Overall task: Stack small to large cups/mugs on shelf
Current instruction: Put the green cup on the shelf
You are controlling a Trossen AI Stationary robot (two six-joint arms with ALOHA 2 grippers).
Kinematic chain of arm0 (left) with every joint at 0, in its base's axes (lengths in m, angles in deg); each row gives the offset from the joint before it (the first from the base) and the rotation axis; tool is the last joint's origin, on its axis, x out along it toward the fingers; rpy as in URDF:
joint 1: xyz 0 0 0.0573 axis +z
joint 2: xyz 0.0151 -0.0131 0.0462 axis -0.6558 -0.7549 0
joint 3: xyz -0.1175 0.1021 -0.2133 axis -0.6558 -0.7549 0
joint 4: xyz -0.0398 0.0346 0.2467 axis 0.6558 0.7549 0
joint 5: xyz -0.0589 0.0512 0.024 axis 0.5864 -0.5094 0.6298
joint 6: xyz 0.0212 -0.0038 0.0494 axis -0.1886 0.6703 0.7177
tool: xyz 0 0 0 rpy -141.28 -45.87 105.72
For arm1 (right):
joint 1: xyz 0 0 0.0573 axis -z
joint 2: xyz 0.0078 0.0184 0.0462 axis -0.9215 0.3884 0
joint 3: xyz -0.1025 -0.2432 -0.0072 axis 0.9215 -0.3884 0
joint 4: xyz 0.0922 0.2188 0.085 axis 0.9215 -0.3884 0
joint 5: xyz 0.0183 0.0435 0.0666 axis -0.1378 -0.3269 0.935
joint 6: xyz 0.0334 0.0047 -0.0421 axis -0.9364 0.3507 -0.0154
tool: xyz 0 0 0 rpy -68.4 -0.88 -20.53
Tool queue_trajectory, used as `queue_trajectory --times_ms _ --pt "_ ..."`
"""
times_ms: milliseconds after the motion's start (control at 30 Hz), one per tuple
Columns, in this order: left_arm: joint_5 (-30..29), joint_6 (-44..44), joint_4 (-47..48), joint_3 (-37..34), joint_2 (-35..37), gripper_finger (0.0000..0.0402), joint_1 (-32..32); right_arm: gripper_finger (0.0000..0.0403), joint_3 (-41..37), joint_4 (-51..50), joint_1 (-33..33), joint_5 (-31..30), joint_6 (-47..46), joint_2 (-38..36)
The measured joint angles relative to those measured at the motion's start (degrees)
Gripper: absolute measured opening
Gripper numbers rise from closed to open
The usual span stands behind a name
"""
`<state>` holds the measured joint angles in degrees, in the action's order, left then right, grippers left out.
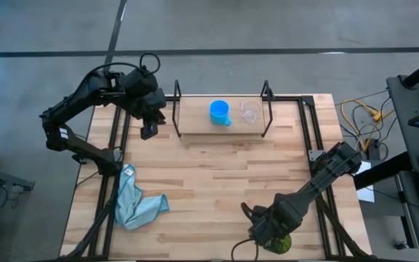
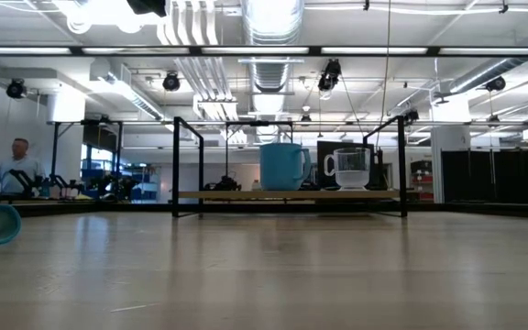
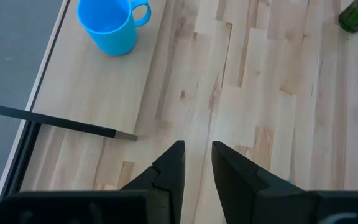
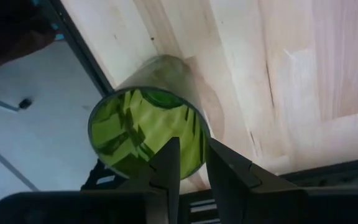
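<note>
Cups number three: a blue mug [image 1: 220,112] and a clear cup [image 1: 249,113] stand upright side by side, close but apart, on the shelf [image 1: 195,124] at the far side of the desk [image 1: 217,182], while a green cup [image 1: 281,244] sits at the desk's near edge on the right. One shelf, two arms and one light blue cloth [image 1: 135,204] make up the rest; the cloth lies crumpled on the desk's left near part. No brand, label or writing can be read on any of them. In the low view the mug shows its handle on its side toward the clear cup. The right claw [image 4: 188,165] is over the green cup [image 4: 145,130] at the desk's near edge; its fingers [image 4: 166,163] are a little apart and straddle the near part of the cup's rim, one finger over the cup's mouth and the other outside its wall, though I cannot tell whether they touch the rim. The left claw [image 3: 196,163] hangs above the desk just off the shelf's left end, its fingers slightly apart and holding nothing, with the mug [image 3: 109,23] well ahead of it on the shelf plank.
</note>
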<state>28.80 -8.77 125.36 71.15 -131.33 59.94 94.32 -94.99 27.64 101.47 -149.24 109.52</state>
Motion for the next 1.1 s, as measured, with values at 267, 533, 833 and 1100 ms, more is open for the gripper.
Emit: queue_trajectory --times_ms 267,533,833,1100 --pt "-0.02 0.0 -0.02 -0.02 0.0 0.0066 0.0 0.007 -3.14 1.84 0.0 -0.93 -0.39 0.0" --pt "-0.04 -0.01 -0.06 -0.02 0.0 0.0066 0.0 0.007 -5.31 4.46 -0.01 -0.95 -0.33 0.0" --pt "-0.06 0.0 -0.07 -0.02 0.0 0.0066 0.0 0.007 -7.32 5.75 -0.02 -1.22 0.11 0.0" --pt "-0.31 0.02 -0.07 -0.02 0.0 0.0066 0.0 0.0062 -7.32 5.75 0.0 -2.15 0.72 0.02"
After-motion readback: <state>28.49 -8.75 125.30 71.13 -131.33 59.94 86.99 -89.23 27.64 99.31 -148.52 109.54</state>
